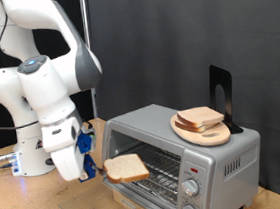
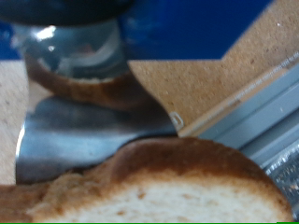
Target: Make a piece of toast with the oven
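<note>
Tan-crusted toast apparently resting on a spatula in the hand, before the oven.

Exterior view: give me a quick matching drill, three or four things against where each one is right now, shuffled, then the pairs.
Things:
1. slice of bread
2. round wooden board
3. oven door
4. black stand

Places or states:
A. lying on top of the oven, with more bread on it
B. swung down open at the oven's front
C. upright on the oven's top, behind the board
D. carried on the gripper's spatula just in front of the oven's opening

Pairs: 1-D, 2-A, 3-B, 4-C
</note>
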You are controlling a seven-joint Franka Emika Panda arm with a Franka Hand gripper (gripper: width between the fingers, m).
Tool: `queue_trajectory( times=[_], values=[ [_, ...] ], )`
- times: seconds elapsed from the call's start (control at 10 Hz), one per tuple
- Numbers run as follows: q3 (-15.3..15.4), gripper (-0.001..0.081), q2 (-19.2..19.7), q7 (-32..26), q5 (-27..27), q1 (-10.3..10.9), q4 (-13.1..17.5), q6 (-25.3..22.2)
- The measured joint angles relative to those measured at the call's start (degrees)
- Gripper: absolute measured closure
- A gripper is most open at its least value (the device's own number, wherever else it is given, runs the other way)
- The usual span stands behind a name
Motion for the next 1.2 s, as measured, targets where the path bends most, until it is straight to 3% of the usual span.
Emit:
queue_trajectory(
  times=[0.5, 1.2],
  values=[
    [3.3, 0.0423, 0.2, 1.8, -0.8, 1.3, -0.4, 3.4],
    [7.7, 0.0423, 0.3, 7.3, -5.7, 2.7, -1.2, 4.2]
  ],
)
